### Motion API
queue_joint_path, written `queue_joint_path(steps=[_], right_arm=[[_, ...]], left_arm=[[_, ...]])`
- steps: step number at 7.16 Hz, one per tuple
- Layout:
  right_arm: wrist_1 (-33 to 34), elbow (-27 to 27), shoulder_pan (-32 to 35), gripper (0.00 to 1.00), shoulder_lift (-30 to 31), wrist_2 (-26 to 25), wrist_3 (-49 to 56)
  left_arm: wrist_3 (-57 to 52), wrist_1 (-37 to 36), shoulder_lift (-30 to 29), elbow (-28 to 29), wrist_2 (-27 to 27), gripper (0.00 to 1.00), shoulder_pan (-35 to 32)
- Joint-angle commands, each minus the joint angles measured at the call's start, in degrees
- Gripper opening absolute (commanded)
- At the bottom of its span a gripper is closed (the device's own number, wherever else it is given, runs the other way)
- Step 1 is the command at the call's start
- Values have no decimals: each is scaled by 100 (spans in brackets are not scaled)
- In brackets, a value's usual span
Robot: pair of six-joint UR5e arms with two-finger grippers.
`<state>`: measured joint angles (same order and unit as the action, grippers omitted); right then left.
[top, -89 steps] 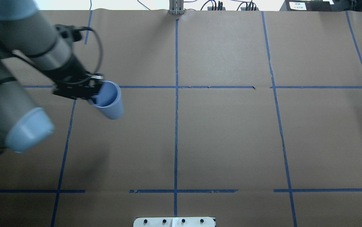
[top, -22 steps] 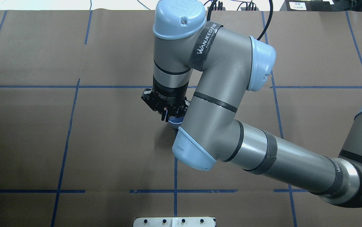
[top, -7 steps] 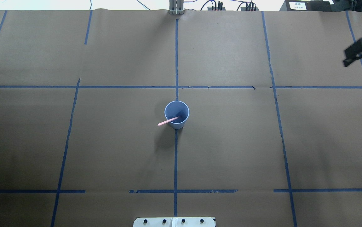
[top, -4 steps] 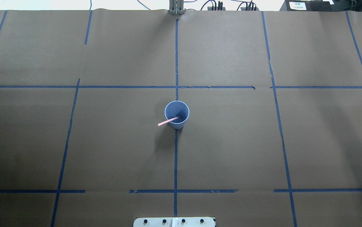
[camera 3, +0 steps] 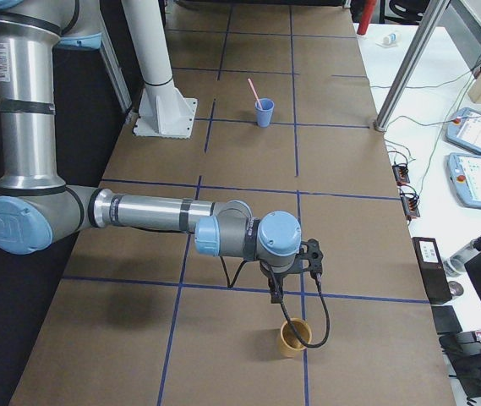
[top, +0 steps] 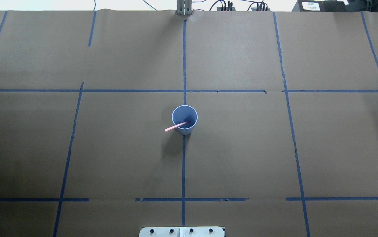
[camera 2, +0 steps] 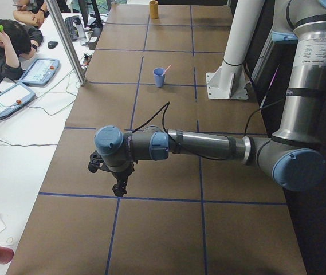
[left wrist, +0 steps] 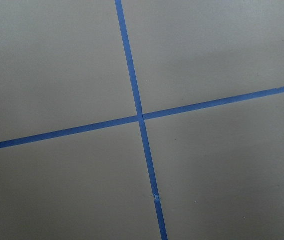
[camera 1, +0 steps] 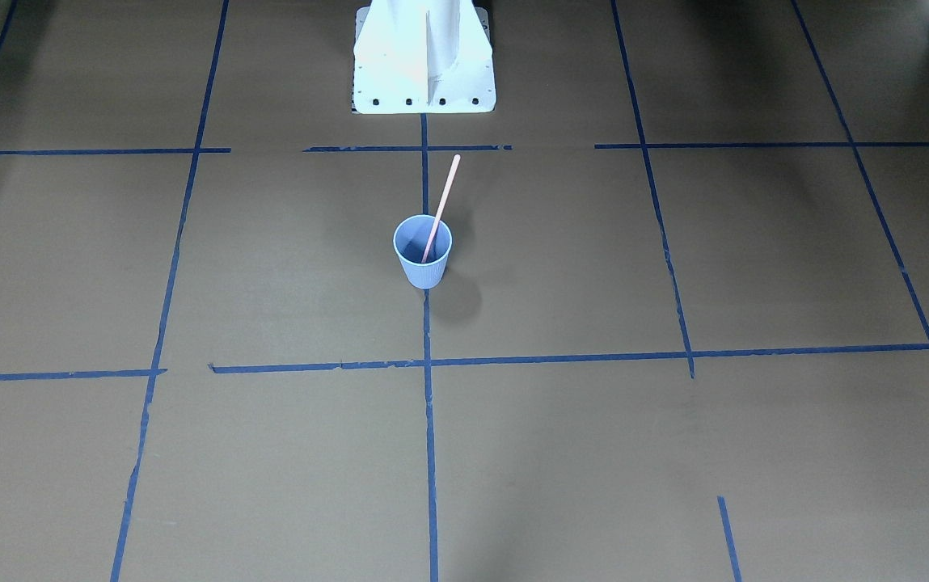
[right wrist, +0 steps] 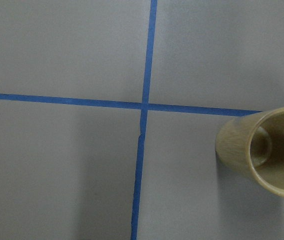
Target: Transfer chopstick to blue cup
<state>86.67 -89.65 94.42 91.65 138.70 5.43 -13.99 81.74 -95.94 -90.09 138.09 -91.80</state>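
The thin pale pink chopstick [top: 175, 126] leans inside the ribbed light-blue cup [top: 185, 131], mid-frame. The transfer looks done and nothing remains. Grip of left gripper [camera 2: 118, 188] and right gripper [camera 3: 275, 293]: cannot tell.

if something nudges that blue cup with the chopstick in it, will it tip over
Probably tips easily: the blue cup narrows toward its base, and the chopstick leans on its rim, sticking out far above it. It looks small and light, so a low push would likely slide it.

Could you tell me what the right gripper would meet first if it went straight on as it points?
Probably the table, near the tape cross; the right gripper points down, the tan cup beside its line.
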Motion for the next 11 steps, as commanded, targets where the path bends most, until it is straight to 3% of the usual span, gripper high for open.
queue_joint_path(steps=[1,3,11], right_arm=[[33,-140,15,100,63,-256,-226],[384,-237,6,100,11,-221,-235],[333,-246,-161,100,-7,-239,-393]], left_arm=[[-7,0,5,17,-1,100,-4],[2,-26,101,61,-19,100,-4],[-16,9,278,316,-45,100,-4]])
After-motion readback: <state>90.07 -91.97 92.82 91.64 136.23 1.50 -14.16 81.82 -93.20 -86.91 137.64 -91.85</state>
